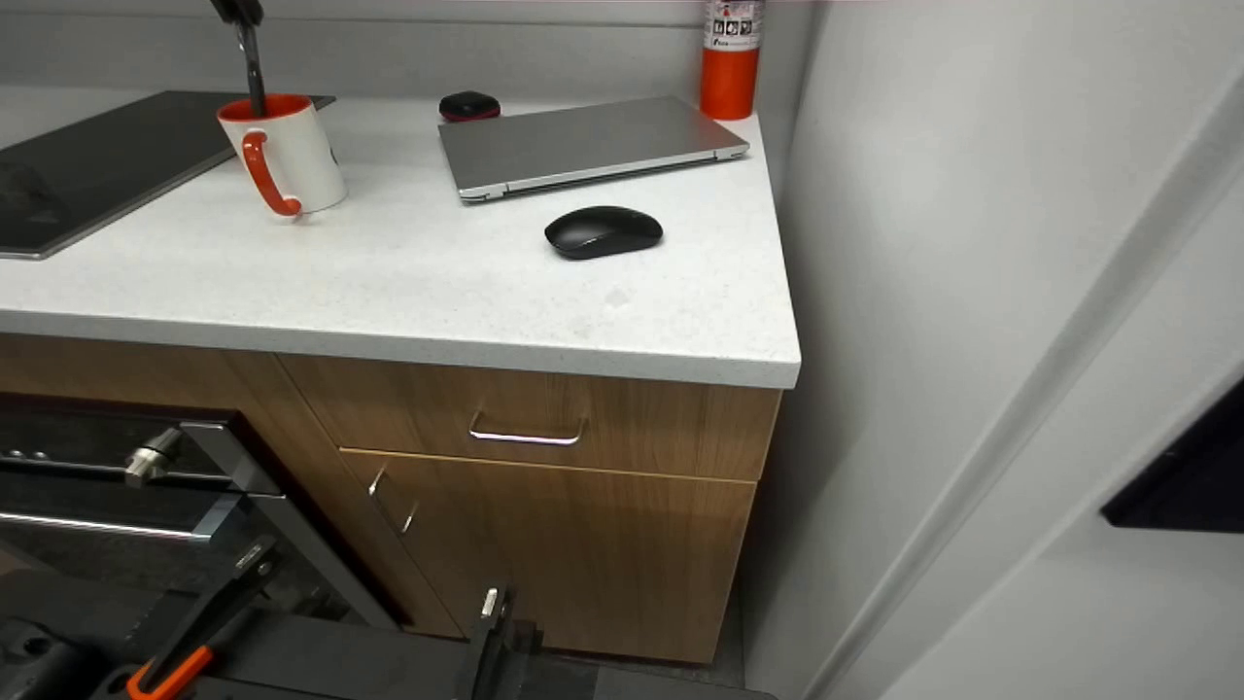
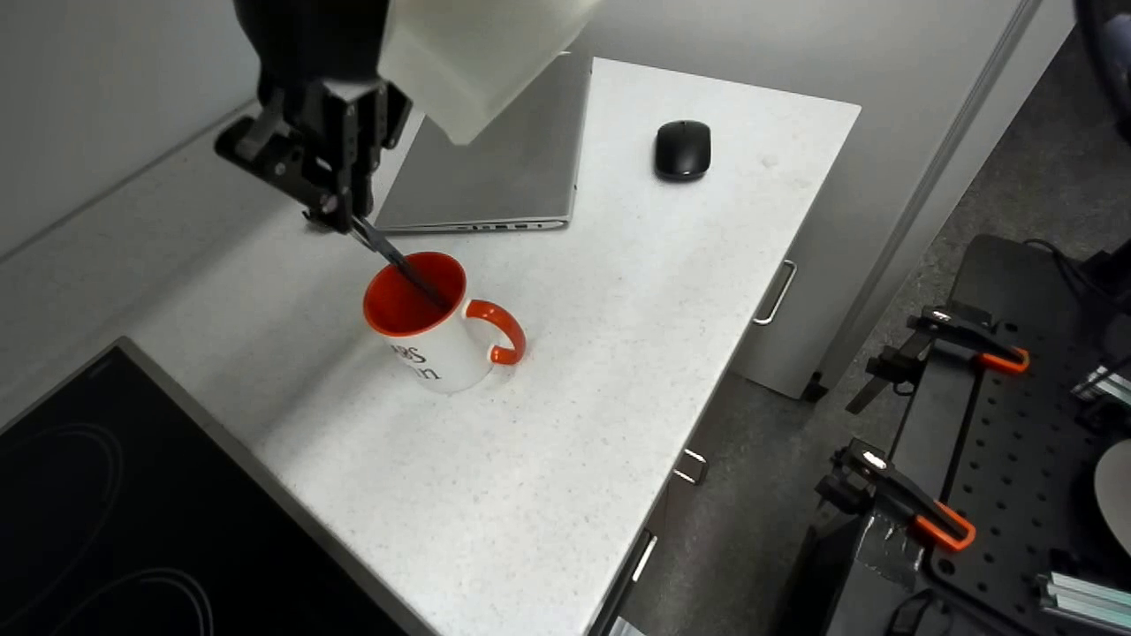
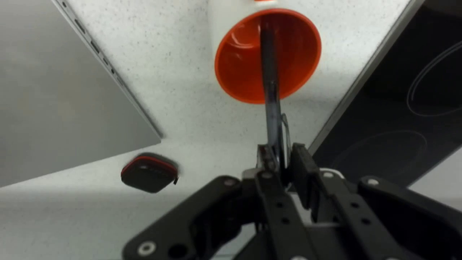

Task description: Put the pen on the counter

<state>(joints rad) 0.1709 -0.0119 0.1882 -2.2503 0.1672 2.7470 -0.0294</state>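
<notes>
The pen (image 1: 253,70) is a thin dark stick with a clip, also seen in an exterior view (image 2: 399,261) and in the wrist view (image 3: 270,90). Its upper end is between my gripper's (image 3: 283,155) fingertips, which are closed on it. Its lower part is inside a white mug (image 1: 309,160) with a red-orange inside and handle; the tip is hard to make out. The gripper also shows above the mug in both exterior views (image 1: 238,14) (image 2: 343,212). The pen is tilted. The white counter (image 1: 418,277) carries the mug, also in an exterior view (image 2: 565,424).
A grey closed laptop (image 1: 593,144) lies beside the mug. A black mouse (image 1: 603,233) and a small black-red case (image 1: 470,105) are on the counter. A black cooktop (image 2: 115,521) lies close to the mug. A red extinguisher (image 1: 729,83) stands in the back corner.
</notes>
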